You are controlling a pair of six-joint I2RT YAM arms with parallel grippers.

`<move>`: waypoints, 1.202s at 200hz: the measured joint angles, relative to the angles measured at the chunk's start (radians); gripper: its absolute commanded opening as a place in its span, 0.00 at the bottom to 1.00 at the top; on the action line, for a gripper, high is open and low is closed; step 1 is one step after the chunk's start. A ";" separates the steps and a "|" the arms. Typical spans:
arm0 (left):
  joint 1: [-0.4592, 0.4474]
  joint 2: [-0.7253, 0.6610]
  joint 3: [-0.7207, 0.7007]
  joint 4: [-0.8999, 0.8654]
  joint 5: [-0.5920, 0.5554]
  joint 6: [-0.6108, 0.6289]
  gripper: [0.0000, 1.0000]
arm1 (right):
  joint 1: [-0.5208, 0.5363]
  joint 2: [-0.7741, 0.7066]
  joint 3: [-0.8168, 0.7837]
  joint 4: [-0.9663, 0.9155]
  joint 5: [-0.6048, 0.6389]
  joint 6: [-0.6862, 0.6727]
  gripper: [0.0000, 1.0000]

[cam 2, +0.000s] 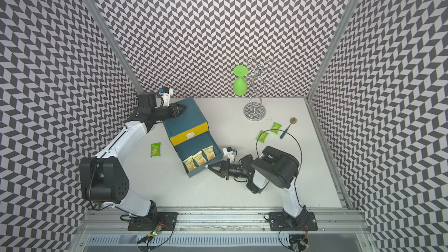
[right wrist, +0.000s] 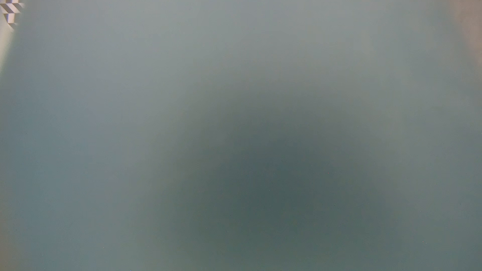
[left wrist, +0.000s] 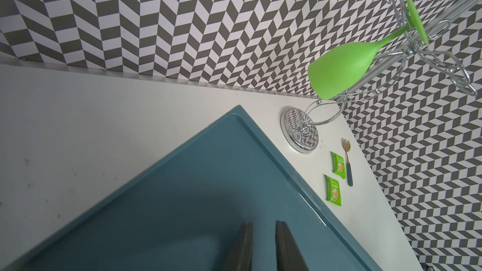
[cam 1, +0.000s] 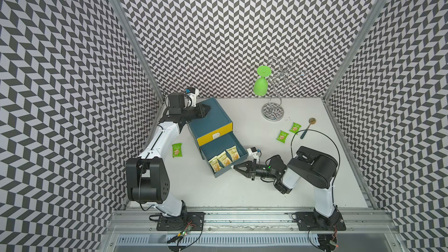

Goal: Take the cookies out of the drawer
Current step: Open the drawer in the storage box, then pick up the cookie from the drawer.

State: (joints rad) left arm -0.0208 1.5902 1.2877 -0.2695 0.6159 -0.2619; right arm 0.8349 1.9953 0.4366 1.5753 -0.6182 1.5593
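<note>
**Tabletop** point(cam 1: 218, 197), white; entries near to far.

- Right tool point(cam 1: 235, 166): closed to a point, tip at middle of drawer's front; contact hard to judge. That arm's wrist view: grey-teal blur only.
- Drawer: lower of two, pulled out toward near right.
- Cream packets point(cam 1: 224, 160): three cookies inside drawer, side by side and overlapping, long axes front-to-back of drawer. Shown in top views only.
- First green packet point(cam 1: 177, 150): flat on tabletop left of cabinet, long axis near-to-far.
- Second green packet point(cam 1: 282, 136), third green packet point(cam 1: 295, 127): flat, well right of drawer, long axes leaning slightly rightward going away. Also in left wrist view.
- Spoon point(cam 1: 306, 128): just beside third green packet, bowl at far end.
- Cabinet point(cam 1: 211, 120): teal; yellow upper front point(cam 1: 214, 136) shut.
- Left tool point(cam 1: 208, 112): over cabinet top's far left corner. Wrist view point(left wrist: 263, 224): narrow gap between fingers, nothing held, bases cut off.
- Wire rack point(cam 1: 272, 113): green glass point(cam 1: 261, 86) hung upside down.
</note>
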 measured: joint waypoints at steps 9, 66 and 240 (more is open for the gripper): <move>0.000 0.000 0.000 0.000 0.000 0.001 0.21 | 0.000 0.000 0.000 0.000 0.000 0.002 0.00; 0.002 0.000 0.003 0.001 0.003 0.005 0.32 | 0.000 -0.001 -0.004 0.000 0.000 0.010 0.33; 0.045 -0.019 0.458 -0.331 0.014 -0.050 0.56 | -0.027 -0.412 -0.071 -0.301 -0.046 -0.189 0.64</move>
State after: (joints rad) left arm 0.0238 1.5715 1.7458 -0.6003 0.6304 -0.3119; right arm 0.8082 1.5829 0.3653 1.2739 -0.6640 1.3701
